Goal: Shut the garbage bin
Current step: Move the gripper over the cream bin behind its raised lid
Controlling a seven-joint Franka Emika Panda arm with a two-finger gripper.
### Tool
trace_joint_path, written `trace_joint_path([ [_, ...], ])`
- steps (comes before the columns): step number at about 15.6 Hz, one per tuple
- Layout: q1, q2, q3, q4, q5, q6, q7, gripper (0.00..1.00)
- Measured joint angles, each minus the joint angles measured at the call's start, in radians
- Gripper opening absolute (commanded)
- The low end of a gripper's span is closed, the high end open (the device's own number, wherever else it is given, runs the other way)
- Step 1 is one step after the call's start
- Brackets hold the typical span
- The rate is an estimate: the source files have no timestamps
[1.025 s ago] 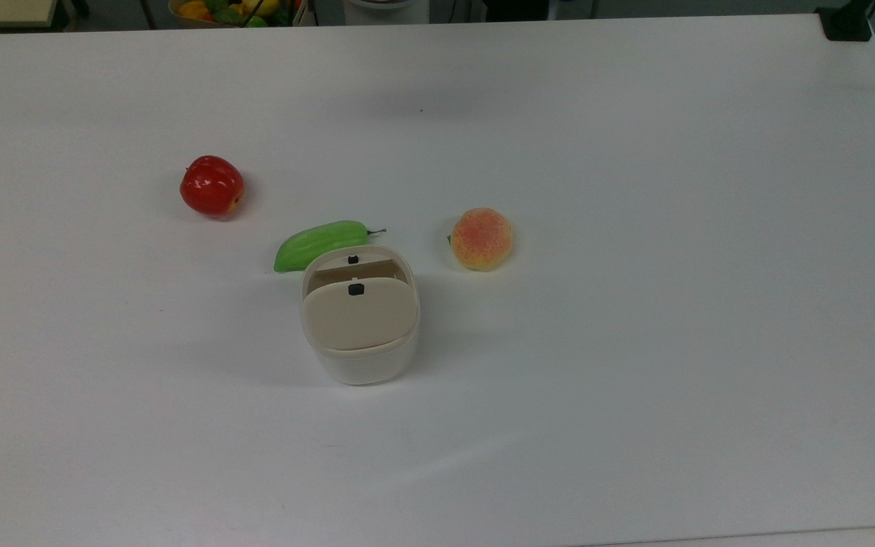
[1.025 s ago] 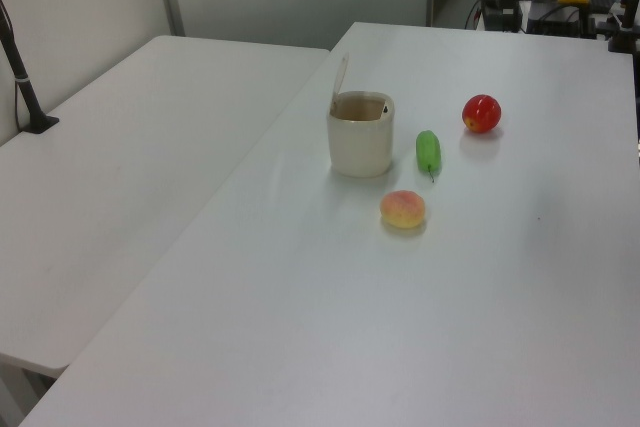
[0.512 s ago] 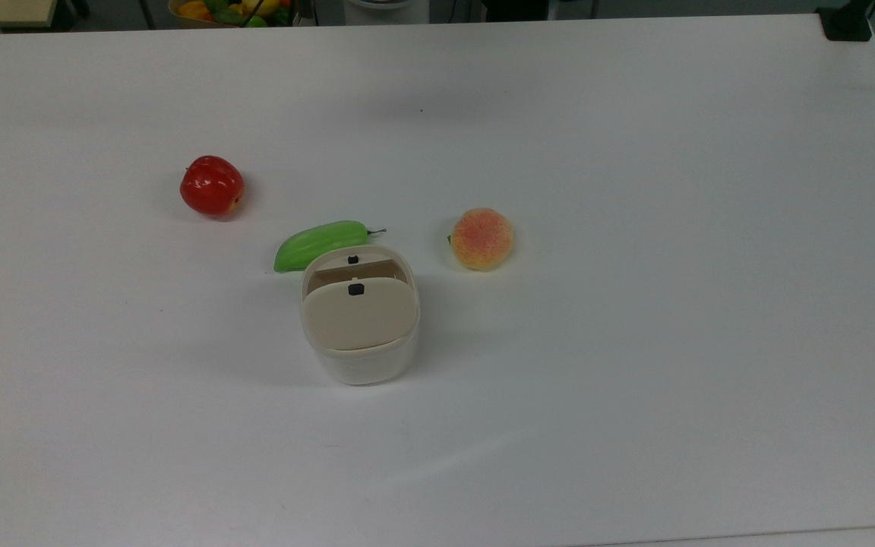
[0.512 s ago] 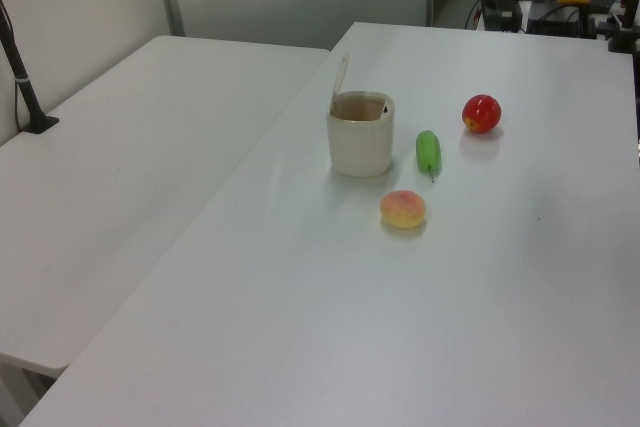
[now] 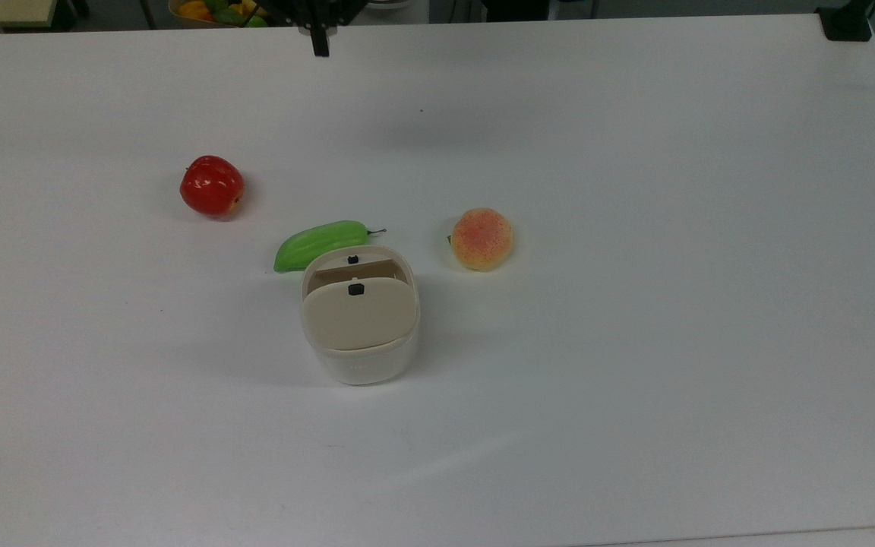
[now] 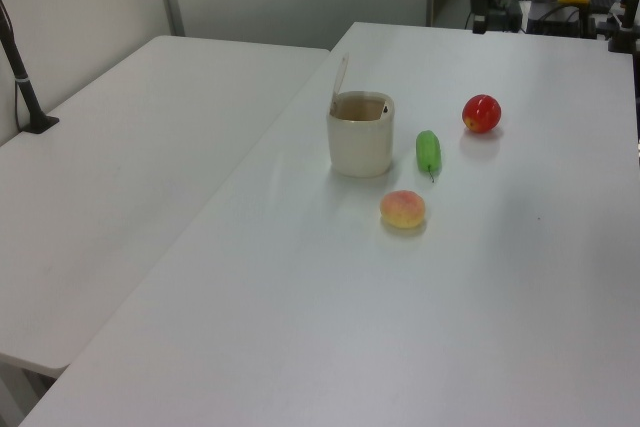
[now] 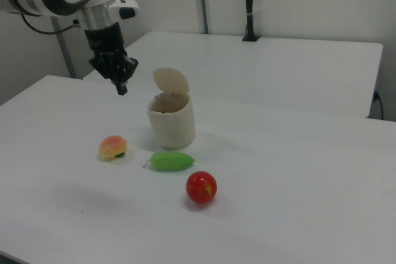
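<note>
Above the far edge of the tabletop point(image 5: 635, 228), the tool point(image 7: 122, 87) hangs in the air with its fingers pressed together, holding nothing. It is well apart from the garbage bin point(image 7: 171, 120), probably because the approach has only begun. The bin stands near the middle, its beige lid point(image 7: 171, 81) raised upright on the hinge, so it needs a push down. A green cucumber point(image 7: 172, 161), a peach point(image 7: 112, 147) and a red apple point(image 7: 201, 187) lie near it.
</note>
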Motion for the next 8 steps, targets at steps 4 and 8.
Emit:
trace_joint_path([
  [4, 0.016, 0.053, 0.000, 0.053, 0.021, 0.135, 0.011, 0.00],
  [8, 0.021, 0.098, 0.000, 0.075, 0.022, 0.312, 0.013, 0.00],
])
